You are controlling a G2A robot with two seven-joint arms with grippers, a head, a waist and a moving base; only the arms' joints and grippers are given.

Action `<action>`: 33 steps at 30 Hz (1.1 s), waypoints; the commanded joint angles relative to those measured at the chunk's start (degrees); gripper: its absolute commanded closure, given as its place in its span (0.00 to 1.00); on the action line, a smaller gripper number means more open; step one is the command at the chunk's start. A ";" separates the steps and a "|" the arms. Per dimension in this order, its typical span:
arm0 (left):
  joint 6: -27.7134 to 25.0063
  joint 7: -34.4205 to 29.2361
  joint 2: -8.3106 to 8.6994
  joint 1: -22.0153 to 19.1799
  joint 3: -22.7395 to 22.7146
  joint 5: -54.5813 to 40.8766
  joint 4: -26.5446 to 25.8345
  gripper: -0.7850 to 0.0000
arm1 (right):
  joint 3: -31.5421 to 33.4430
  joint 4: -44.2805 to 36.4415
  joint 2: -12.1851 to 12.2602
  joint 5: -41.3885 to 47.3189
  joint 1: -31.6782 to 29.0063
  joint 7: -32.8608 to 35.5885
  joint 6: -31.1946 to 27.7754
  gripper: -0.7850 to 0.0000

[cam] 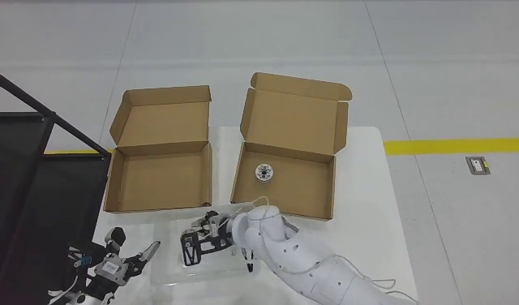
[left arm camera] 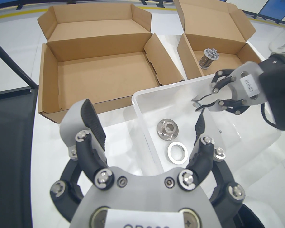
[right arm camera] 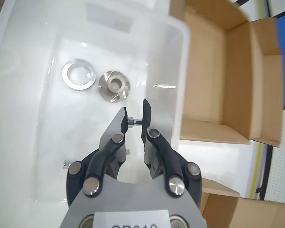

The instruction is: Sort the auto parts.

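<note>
Bridging the jaws of the right gripper (right arm camera: 135, 106), seemingly clamped, a bolt (right arm camera: 133, 121).

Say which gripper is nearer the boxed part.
Right. The right gripper is over the tray by the box with the part; the left gripper is just off the tray's left end.

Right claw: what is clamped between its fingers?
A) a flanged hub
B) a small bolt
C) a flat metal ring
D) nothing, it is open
B: in the right wrist view the right claw is shut on a small bolt that spans the gap between its pads, while the flat ring and the flanged hub lie loose on the floor of the clear bin.
</note>
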 commanded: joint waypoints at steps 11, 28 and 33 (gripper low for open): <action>0.00 0.00 0.00 0.00 0.00 0.00 0.00 0.00 | 16.31 -21.12 10.52 -13.46 -17.69 -19.14 2.40 1.00; 0.00 0.00 0.00 0.00 0.00 0.00 0.00 0.00 | 23.25 -20.60 11.14 1.03 -17.54 -35.42 6.10 1.00; 0.00 0.00 0.00 0.00 0.00 0.00 0.00 0.00 | 26.75 -18.94 12.22 2.84 -18.89 -40.54 5.66 1.00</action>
